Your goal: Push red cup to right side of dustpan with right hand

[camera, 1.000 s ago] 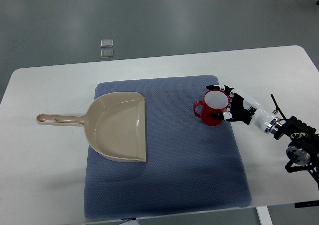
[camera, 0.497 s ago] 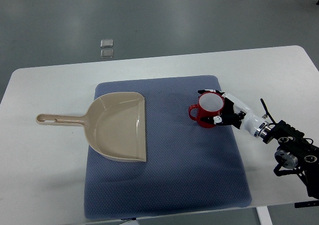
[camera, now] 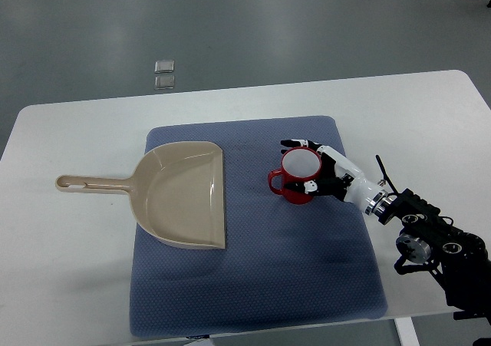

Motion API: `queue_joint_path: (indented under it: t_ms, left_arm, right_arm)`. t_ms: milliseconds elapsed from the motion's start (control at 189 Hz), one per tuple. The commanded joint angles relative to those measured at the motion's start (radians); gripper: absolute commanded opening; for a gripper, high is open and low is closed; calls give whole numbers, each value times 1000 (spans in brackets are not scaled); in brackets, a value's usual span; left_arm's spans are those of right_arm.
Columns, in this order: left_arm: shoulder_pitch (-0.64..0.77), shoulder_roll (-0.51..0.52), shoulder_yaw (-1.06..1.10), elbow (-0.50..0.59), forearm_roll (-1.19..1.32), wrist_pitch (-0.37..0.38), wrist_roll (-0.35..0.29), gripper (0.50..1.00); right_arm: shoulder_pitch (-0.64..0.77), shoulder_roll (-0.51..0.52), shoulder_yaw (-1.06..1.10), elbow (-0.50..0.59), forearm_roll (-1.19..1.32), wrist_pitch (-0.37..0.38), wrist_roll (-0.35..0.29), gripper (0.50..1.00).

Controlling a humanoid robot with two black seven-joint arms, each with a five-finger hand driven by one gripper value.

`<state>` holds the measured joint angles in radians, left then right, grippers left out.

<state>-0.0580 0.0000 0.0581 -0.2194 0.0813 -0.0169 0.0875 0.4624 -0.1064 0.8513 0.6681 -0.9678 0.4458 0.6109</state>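
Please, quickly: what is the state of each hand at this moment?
Left hand: not in view.
Right hand: fingers curled around the red cup from its right side, on the blue mat.

A: Which colours do you have in front of you?

B: You have a red cup (camera: 297, 179) with a pale, whitish inside, and a beige dustpan (camera: 180, 195), the same beige along its handle. Both sit on a blue-grey mat (camera: 307, 269) covered in a fine dotted pattern.

A: And the rest?

B: Your right hand (camera: 322, 174) is white with black fingers and black joints; the arm behind it is black with a silver ring. The table (camera: 69, 285) is plain white, and the floor (camera: 307, 31) is dull grey-green.
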Motion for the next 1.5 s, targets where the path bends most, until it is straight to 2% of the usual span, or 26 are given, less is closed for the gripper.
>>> queue_joint_path:
  t_ms: [0,534,762,1497]
  left_arm:
    - [0,0,-1,0,0,0,0,1000]
    - [0,0,-3,2,0,0,0,1000]
    - [0,0,-3,0,0,0,0,1000]
    - [0,0,-4,2,0,0,0,1000]
  right_arm:
    - [-1,17,0,2,0,-1,0,934]
    - [1,57,-57,31,0,-18,0,932]
    - [1,96,-100,47,0,-68,0,934]
    - [-14,106,-166,131,1,-127,0,932]
